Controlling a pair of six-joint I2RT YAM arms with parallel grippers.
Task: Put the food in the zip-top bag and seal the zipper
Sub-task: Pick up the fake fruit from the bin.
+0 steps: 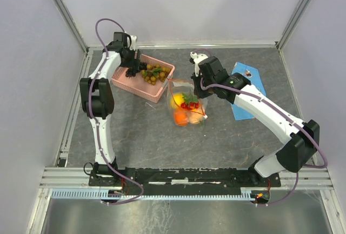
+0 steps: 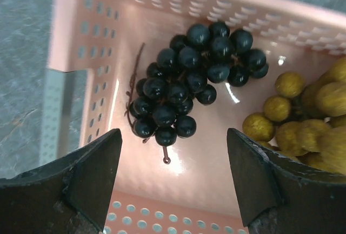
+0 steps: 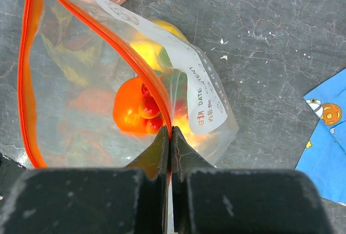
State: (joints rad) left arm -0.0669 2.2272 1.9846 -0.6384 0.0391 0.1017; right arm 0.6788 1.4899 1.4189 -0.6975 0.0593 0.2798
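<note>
The clear zip-top bag lies mid-table with its mouth open. Its orange zipper curves round the opening. Inside lie a yellow lemon, an orange fruit and red cherries. My right gripper is shut on the bag's zipper rim; from above this gripper sits at the bag's far edge. My left gripper hangs open over the pink basket, above a dark grape bunch, touching nothing. A brownish-green grape bunch lies beside it, seen from above as a brownish-green bunch.
The pink lattice basket stands left of the bag, almost touching it. A blue printed cloth lies flat to the right, under my right arm. White frame walls close the table at the back and sides.
</note>
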